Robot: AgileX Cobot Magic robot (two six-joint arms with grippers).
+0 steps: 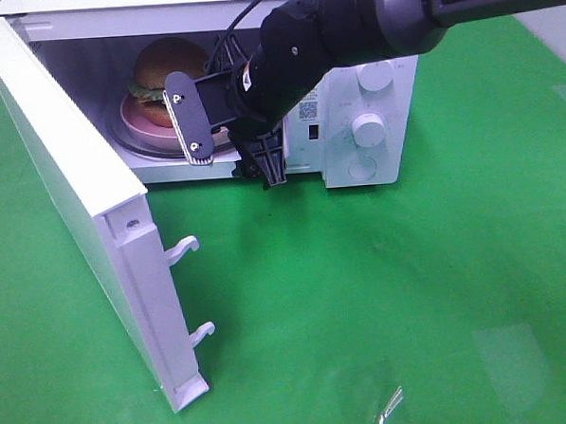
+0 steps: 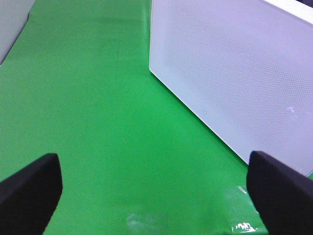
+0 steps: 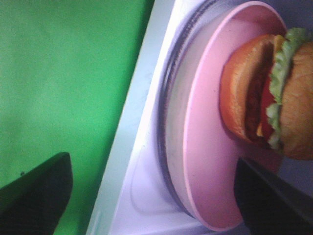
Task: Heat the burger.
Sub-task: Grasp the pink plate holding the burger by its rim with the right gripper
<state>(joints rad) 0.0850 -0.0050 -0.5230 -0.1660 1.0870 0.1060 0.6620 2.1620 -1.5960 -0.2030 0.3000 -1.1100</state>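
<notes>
The burger (image 1: 166,66) (image 3: 264,93), tan bun with green lettuce, sits on a round pink plate (image 1: 131,120) (image 3: 205,147) inside the white microwave (image 1: 375,160). The microwave door (image 1: 73,194) stands swung wide open to the left. My right gripper (image 1: 230,143) (image 3: 154,200) hovers at the front of the oven's opening, just in front of the plate, open and empty. My left gripper (image 2: 156,196) shows only in the left wrist view. It is open and empty above the green cloth, facing the outer side of the door (image 2: 234,73).
Under the plate lies the glass turntable (image 3: 171,122). Two white knobs (image 1: 376,77) (image 1: 367,127) sit on the microwave's right panel. Two latch hooks (image 1: 182,248) (image 1: 202,332) stick out from the door's edge. Green cloth (image 1: 383,302) covers the table.
</notes>
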